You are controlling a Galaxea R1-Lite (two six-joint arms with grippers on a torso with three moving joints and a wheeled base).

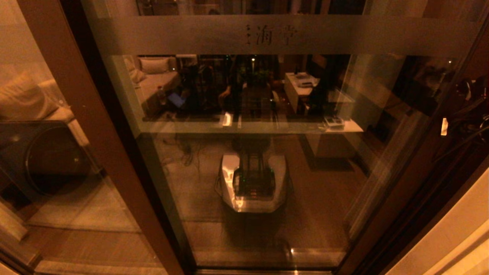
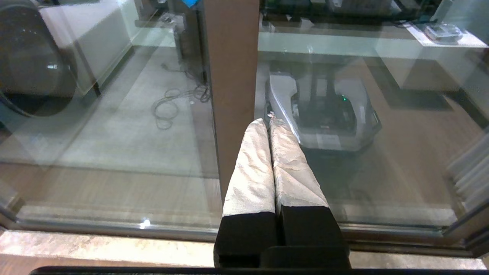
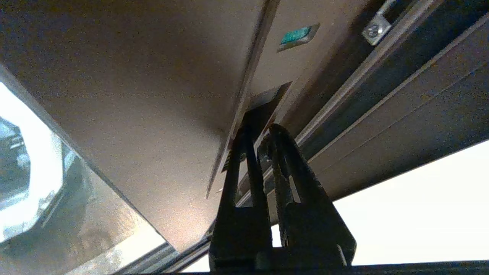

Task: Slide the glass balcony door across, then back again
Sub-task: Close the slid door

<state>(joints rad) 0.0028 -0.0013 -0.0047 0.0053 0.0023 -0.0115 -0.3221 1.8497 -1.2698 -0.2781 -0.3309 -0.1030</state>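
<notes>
Right tool [image 3: 259, 133] meets lettered glass balcony door [image 1: 267, 152] stile.

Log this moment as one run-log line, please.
right hand: shut, tips at handle recess of brown-framed glass balcony door | left hand: shut, parked facing the glass

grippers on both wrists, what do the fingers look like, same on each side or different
Different. The left gripper has two long tapering fingers wrapped in crinkled whitish tape, on blocky black bases. The right gripper has bare dark fingers, slim and tapered with long slots cut through them, rising from a black mount.
</notes>
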